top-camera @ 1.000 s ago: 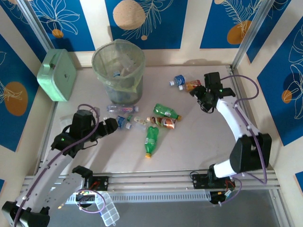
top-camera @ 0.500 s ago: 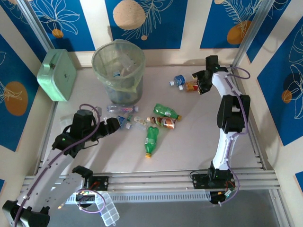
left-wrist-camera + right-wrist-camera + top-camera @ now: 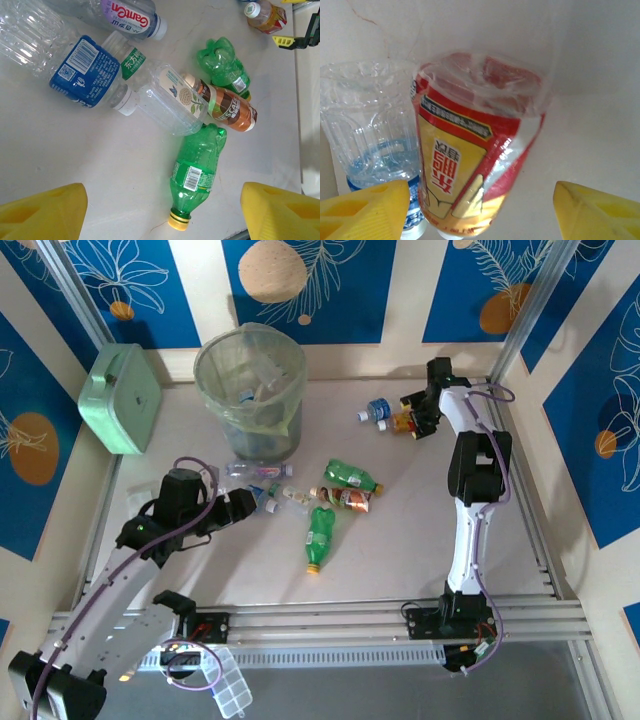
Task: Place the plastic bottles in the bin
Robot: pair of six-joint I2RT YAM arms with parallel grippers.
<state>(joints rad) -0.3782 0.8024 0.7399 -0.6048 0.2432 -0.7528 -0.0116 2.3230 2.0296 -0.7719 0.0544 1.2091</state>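
Both grippers gaping wide, no bottle held.
Yellow fingers [image 3: 365, 207] of the right gripper [image 3: 482, 207] sit apart either side of a red-and-yellow labelled bottle [image 3: 470, 150], lying far right on the table [image 3: 400, 525] right beside a clear bottle [image 3: 370, 125] with blue at its neck. The left gripper [image 3: 162, 212] hangs spread over the middle pile: a green bottle [image 3: 197, 172] with a yellow cap, a brown-labelled bottle [image 3: 227, 106], some clear ones. The bin [image 3: 262, 430], translucent grey-green, stands at the back, just left of centre, with a few bottles inside.

Bright even light, soft shadows; nearest bottle blurred
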